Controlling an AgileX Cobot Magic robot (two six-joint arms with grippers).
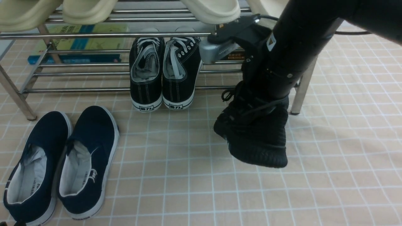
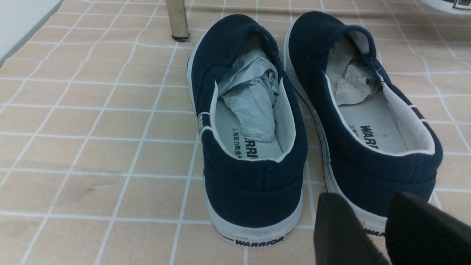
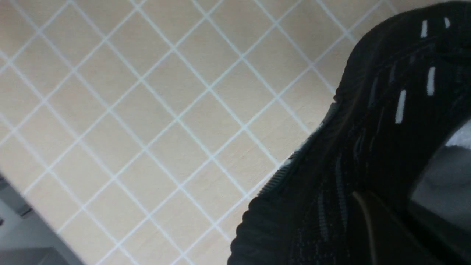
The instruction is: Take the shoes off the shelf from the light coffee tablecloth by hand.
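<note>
Grips black knit sneaker (image 1: pixel 254 138) in closed right pincer (image 1: pixel 267 99), toe tilted down over tablecloth (image 1: pixel 345 141) by shelf's (image 1: pixel 301 91) right leg, with left pincer (image 2: pixel 362 206) spread empty.

A black knit sneaker (image 1: pixel 257 138) with white dashes; beige white-gridded tablecloth (image 1: pixel 329 188); navy white-soled slip-ons (image 1: pixel 94 125); perhaps cream slippers (image 1: pixel 84 11), upper left.

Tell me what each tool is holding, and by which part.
The right tool holds the black knit sneaker, apparently by the rim of its opening; the contact itself is hidden. The left tool is open, holding nothing.
</note>
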